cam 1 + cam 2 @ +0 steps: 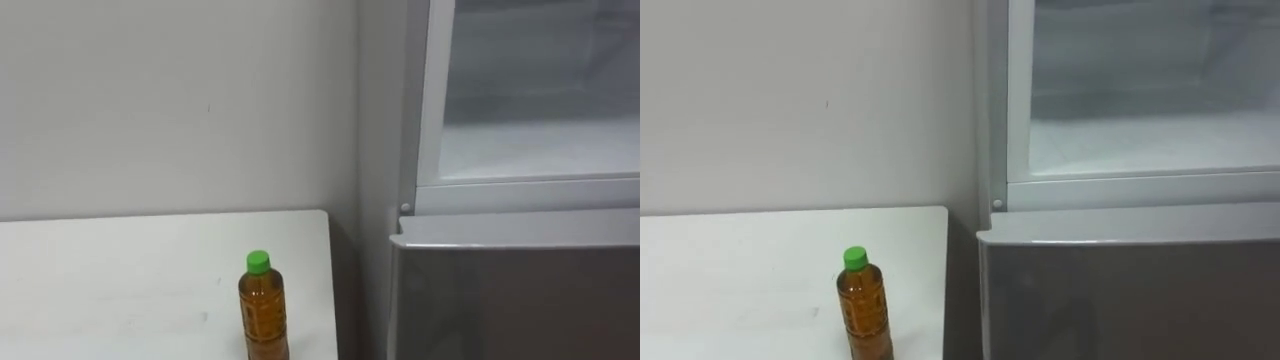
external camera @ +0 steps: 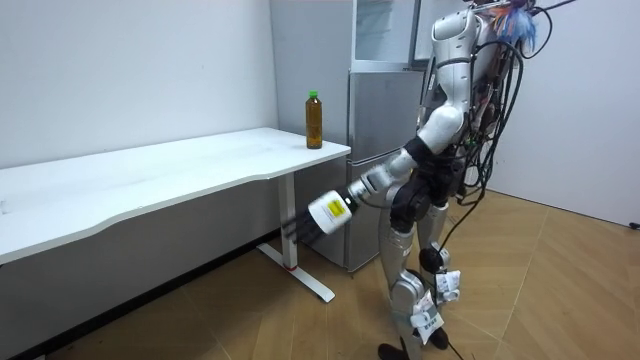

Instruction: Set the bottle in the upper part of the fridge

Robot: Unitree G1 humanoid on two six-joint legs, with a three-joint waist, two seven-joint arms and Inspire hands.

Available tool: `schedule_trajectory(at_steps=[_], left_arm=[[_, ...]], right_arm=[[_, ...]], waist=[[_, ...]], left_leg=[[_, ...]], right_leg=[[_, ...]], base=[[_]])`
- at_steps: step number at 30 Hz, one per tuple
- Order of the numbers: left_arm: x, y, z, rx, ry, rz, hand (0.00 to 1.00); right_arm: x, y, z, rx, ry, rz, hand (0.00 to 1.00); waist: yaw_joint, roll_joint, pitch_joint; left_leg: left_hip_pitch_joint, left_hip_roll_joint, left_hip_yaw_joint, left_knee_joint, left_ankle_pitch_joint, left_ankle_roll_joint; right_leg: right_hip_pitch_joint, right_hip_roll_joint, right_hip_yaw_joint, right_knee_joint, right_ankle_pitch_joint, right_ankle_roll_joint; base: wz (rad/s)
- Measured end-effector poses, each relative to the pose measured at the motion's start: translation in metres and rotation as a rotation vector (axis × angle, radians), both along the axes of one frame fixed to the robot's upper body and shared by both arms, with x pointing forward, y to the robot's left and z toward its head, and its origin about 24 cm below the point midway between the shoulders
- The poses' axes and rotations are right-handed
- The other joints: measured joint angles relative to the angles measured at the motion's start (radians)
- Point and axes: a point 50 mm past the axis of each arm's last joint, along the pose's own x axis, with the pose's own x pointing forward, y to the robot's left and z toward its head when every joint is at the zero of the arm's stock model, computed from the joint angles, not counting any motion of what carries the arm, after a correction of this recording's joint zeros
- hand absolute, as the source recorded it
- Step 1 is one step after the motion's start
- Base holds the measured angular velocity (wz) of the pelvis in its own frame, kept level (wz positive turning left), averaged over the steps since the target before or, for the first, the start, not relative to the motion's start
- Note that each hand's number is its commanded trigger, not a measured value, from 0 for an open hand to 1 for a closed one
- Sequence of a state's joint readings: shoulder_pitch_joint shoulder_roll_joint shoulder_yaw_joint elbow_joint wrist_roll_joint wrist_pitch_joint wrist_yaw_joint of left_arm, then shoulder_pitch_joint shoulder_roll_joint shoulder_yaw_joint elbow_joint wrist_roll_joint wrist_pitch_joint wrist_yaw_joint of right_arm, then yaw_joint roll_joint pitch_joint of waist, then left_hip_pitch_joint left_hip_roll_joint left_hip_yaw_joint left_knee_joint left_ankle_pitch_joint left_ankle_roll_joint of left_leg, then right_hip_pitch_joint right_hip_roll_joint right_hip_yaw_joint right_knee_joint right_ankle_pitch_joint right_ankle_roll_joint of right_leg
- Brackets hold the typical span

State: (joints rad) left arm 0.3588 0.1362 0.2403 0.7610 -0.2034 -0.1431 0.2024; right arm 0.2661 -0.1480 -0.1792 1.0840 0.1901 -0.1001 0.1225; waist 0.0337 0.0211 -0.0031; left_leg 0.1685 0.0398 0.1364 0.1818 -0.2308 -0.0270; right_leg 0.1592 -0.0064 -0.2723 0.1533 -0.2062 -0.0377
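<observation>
Standing upright near the right-hand edge of the white table (image 1: 120,270), the bottle (image 1: 264,310) of amber drink with its green cap (image 1: 258,262) is not in either hand, so the grasp looks like the step to do first. The left hand (image 2: 300,228) hangs low in the room view, below the tabletop and well apart from the bottle; its fingers are too dark and small there to tell how they are set. It should rise clear of the table edge, open wide, and close round the bottle's body below the cap, keeping it upright. Just beside the table stands the fridge. Its grey lower door (image 1: 520,300) is closed, and the upper compartment (image 1: 540,150) appears open, its pale inside showing. A tall, narrow bottle tips easily, so approach from the side rather than brushing the cap.
</observation>
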Motion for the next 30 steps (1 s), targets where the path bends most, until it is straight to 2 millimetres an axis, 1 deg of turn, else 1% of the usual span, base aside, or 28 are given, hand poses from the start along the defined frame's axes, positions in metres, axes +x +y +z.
schedule_trajectory(at_steps=[2, 7, 10, 13, 16, 19, 23, 25, 30], left_arm=[[-0.018, -0.005, -0.008, -0.029, 0.077, -0.014, 0.00], [-0.043, -0.010, -0.019, -0.069, 0.182, 0.010, 0.00], [-0.060, -0.015, -0.023, -0.096, 0.250, 0.022, 0.00], [-0.065, -0.020, -0.027, -0.102, 0.312, -0.037, 0.00], [-0.060, -0.025, -0.029, -0.111, 0.333, -0.091, 0.00], [-0.046, -0.029, -0.031, -0.110, 0.323, -0.146, 0.00], [-0.025, -0.037, -0.034, -0.115, 0.301, -0.224, 0.00], [-0.022, -0.038, -0.034, -0.113, 0.298, -0.241, 0.00], [-0.021, -0.040, -0.034, -0.132, 0.297, -0.256, 0.00]], right_arm=[[-0.001, 0.000, 0.000, -0.003, 0.004, -0.002, 0.00], [-0.002, 0.001, -0.001, 0.002, 0.005, -0.002, 0.00], [-0.009, 0.003, -0.003, 0.012, 0.029, -0.016, 0.00], [-0.009, 0.003, -0.003, 0.003, 0.034, -0.024, 0.00], [-0.009, 0.005, -0.004, -0.005, 0.040, -0.018, 0.00], [-0.004, 0.006, -0.004, -0.008, 0.032, -0.009, 0.00], [-0.002, 0.007, -0.004, -0.010, 0.030, -0.014, 0.00], [0.000, 0.008, -0.004, -0.007, 0.026, -0.014, 0.00], [0.000, 0.010, -0.005, -0.001, 0.028, -0.009, 0.00]], waist=[[-0.002, -0.003, 0.0009], [-0.003, -0.003, 0.0004], [-0.003, -0.005, -0.0005], [-0.004, -0.004, -0.0004], [-0.013, -0.006, -0.0004], [-0.031, -0.006, 0.0004], [-0.043, -0.006, 0.0008], [-0.055, -0.006, 0.0007], [-0.055, -0.009, 0.0007]], left_leg=[[-0.002, 0.000, 0.000, 0.000, -0.001, 0.001], [-0.003, 0.000, 0.003, -0.002, -0.002, 0.003], [-0.002, 0.000, 0.009, -0.003, -0.002, 0.003], [-0.002, 0.000, 0.017, -0.002, -0.002, 0.003], [-0.003, 0.001, 0.023, -0.001, -0.002, 0.003], [-0.007, 0.001, 0.025, -0.001, -0.002, 0.003], [-0.008, 0.000, 0.025, -0.003, -0.002, 0.003], [-0.008, 0.000, 0.025, -0.004, -0.002, 0.003], [-0.010, 0.001, 0.028, -0.016, -0.002, 0.003]], right_leg=[[-0.004, 0.001, 0.005, 0.000, 0.000, 0.000], [-0.010, 0.001, 0.010, 0.003, 0.000, 0.000], [-0.010, 0.001, 0.012, 0.002, 0.000, 0.000], [-0.015, 0.001, 0.022, 0.002, 0.000, 0.000], [-0.017, 0.001, 0.022, 0.003, 0.000, 0.000], [-0.017, 0.001, 0.023, 0.003, 0.000, 0.000], [-0.019, 0.001, 0.023, 0.002, 0.000, 0.001], [-0.020, 0.001, 0.024, 0.000, 0.000, 0.001], [-0.036, 0.004, 0.029, 0.001, 0.001, 0.001]], base=[[0.00], [-0.02], [-0.02], [-0.08], [-0.02], [0.00], [0.00], [-0.03], [-0.04]])
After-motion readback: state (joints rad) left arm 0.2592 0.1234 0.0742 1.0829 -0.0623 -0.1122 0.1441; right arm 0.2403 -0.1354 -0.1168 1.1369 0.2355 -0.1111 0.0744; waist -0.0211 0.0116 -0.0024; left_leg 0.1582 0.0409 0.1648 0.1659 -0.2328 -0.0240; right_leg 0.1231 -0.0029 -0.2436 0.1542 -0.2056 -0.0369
